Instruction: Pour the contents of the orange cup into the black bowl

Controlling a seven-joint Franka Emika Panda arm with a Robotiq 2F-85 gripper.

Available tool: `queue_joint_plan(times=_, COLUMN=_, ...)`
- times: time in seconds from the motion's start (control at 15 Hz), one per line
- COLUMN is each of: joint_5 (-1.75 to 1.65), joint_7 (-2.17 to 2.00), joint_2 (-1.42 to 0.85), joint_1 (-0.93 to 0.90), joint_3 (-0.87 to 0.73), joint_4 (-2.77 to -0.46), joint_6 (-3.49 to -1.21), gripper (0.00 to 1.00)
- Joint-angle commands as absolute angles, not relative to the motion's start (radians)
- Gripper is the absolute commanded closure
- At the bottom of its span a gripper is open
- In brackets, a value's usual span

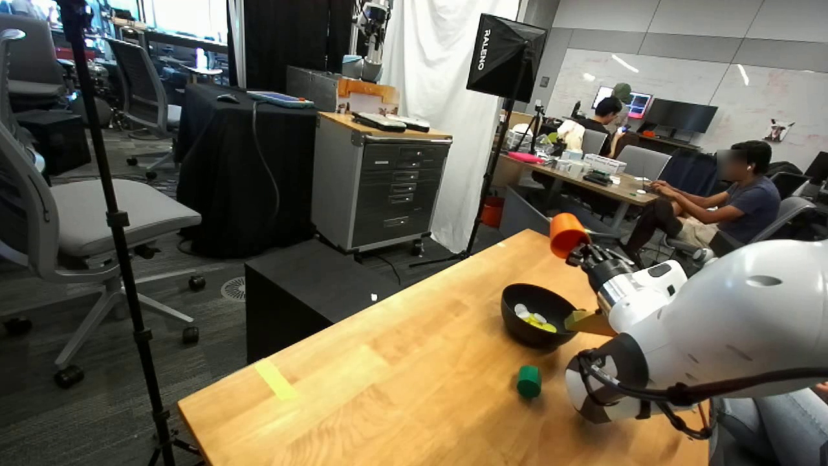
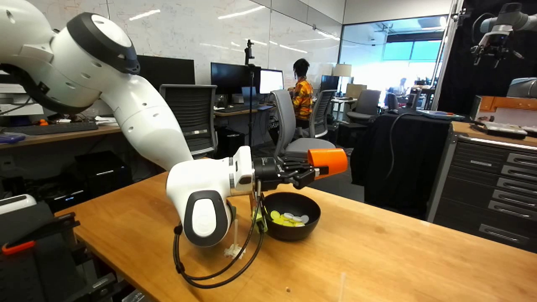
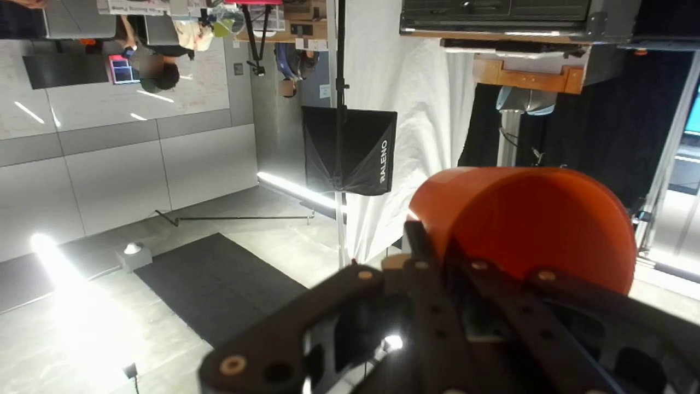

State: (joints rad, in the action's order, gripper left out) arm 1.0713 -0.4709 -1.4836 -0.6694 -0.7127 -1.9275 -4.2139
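The orange cup (image 1: 568, 234) is held in the air, tipped on its side, beyond and above the bowl; it also shows in an exterior view (image 2: 329, 161). My gripper (image 2: 316, 171) is shut on the cup's wall. In the wrist view the gripper (image 3: 432, 251) grips near the rim of the cup (image 3: 547, 224); the part of its inside that shows is bare orange. The black bowl (image 1: 517, 298) stands upright on the table and shows in both exterior views (image 2: 312, 220). The contents (image 1: 533, 318), pale yellow and white pieces, lie in the bowl (image 2: 289, 219).
A small green block (image 1: 529, 382) stands on the wooden table (image 1: 401, 362) near the bowl. My wrist is close over one side of the bowl, with a yellowish part (image 1: 588, 322) overlapping its rim in view. A cable loop (image 2: 218, 285) hangs low by the table.
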Motion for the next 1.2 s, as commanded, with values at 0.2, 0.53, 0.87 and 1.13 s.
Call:
queue_joint_plan(times=0.2, joint_5=0.861, joint_7=-0.587, joint_2=-1.438, joint_1=-0.521, joint_3=-0.611, joint_4=-1.941, joint_6=-4.200, gripper=0.99)
queue_joint_plan(times=0.53, joint_5=0.665, joint_7=-0.631, joint_2=-1.325, joint_1=-0.355, joint_3=-0.529, joint_4=-1.965, joint_6=-4.218, gripper=0.99)
queue_joint_plan(times=0.87, joint_5=0.528, joint_7=-0.667, joint_2=-1.224, joint_1=-0.241, joint_3=-0.457, joint_4=-2.010, joint_6=-4.222, gripper=0.99)
queue_joint_plan(times=1.13, joint_5=0.336, joint_7=-0.576, joint_2=-1.035, joint_1=-0.006, joint_3=-0.266, joint_4=-2.070, joint_6=-4.241, gripper=0.99)
